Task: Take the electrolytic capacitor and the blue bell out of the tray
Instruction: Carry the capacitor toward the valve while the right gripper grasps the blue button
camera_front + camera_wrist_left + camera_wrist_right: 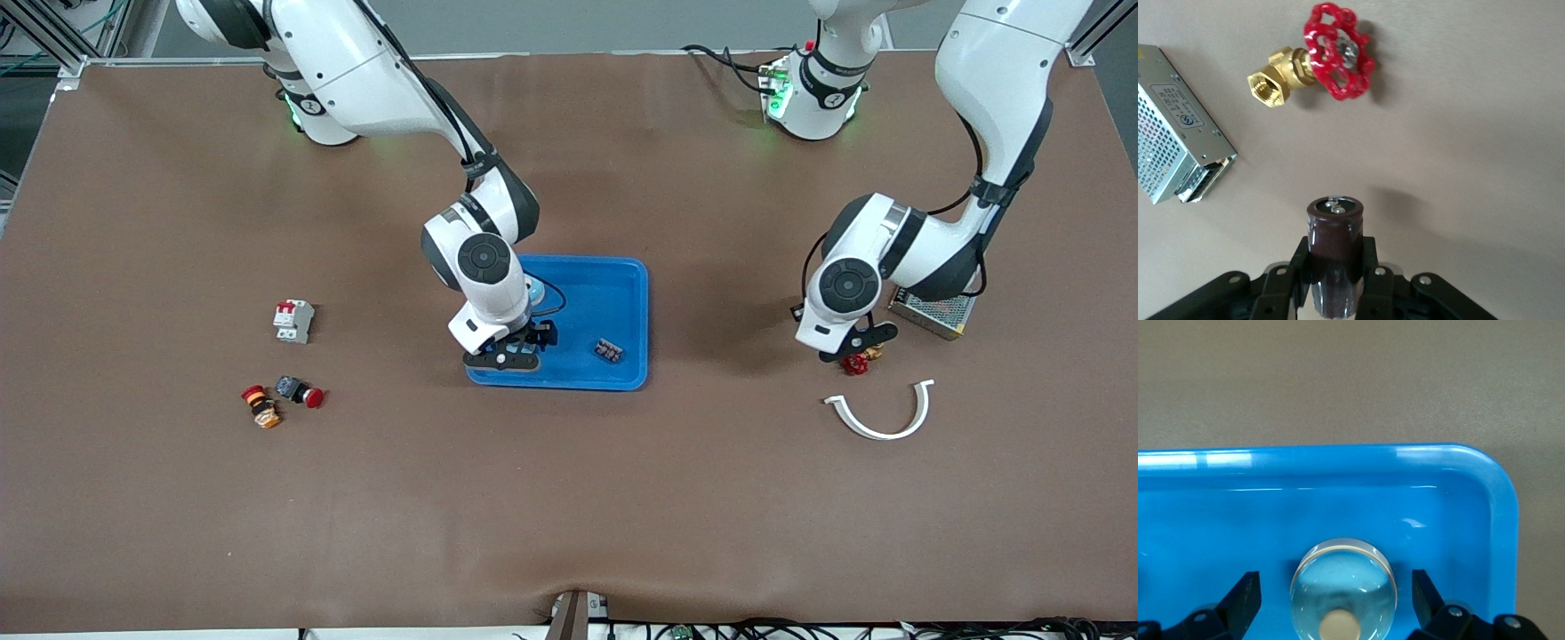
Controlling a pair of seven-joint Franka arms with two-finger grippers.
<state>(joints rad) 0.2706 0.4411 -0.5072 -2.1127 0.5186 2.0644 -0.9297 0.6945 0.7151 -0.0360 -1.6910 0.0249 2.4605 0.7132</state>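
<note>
Under right gripper [1335, 600], bell [1343, 600] half cut off

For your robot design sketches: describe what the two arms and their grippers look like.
Both arms have glossy white shells with black joint bands, round dark caps at the wrist, and black cables alongside. Green lights glow at the bases. The left gripper and right gripper are black, with two fingers.

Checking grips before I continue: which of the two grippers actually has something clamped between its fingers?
The left gripper: it is shut on the brown capacitor, above bare table near the red-handled valve. The right gripper stands open around the bell in the blue tray.
</note>
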